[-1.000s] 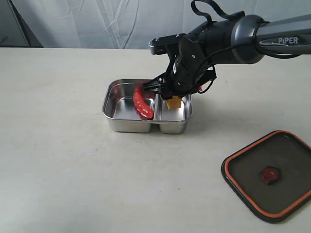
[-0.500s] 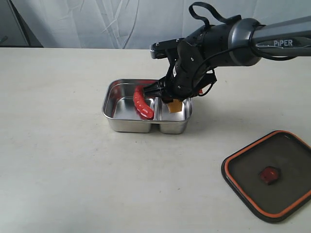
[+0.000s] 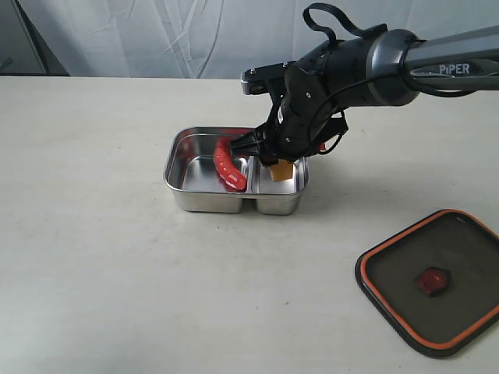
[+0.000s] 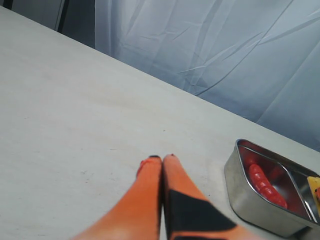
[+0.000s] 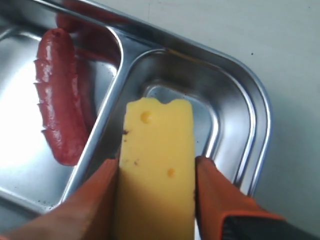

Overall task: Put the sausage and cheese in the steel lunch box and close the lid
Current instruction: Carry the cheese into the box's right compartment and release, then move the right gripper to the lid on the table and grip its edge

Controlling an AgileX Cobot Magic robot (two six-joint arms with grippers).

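Since a second ago the right arm has eased a little lower over the box, carrying the cheese slightly deeper toward the smaller compartment; over the last half second nothing shifts.

The pale, matte surface (image 3: 93, 273) carries everything. On it, near the middle, sits the shiny stainless-steel rectangular lunch box (image 3: 210, 201) with rounded corners and two compartments, in the same spot as before. Well apart from it, toward the near right corner of the exterior view, the dark smoky translucent lid (image 3: 460, 257) lies flat with its orange seal showing around the edge and a small red-orange valve tab (image 3: 431, 280) at its centre; it has not moved.

The glossy red, ridged, slightly curved toy sausage (image 3: 228, 167) lies in the larger compartment, along the divider, unchanged.

The right claw (image 3: 273, 160) is clamped on the yellow-orange toy cheese block with holes (image 5: 159, 130), one orange finger pressed against each side, and holds it over the smaller compartment. Whether its lower end touches the steel floor cannot be told.

The left claw (image 4: 162, 160) hangs over bare surface, well away from the box, its two orange fingers pressed together and holding nothing.
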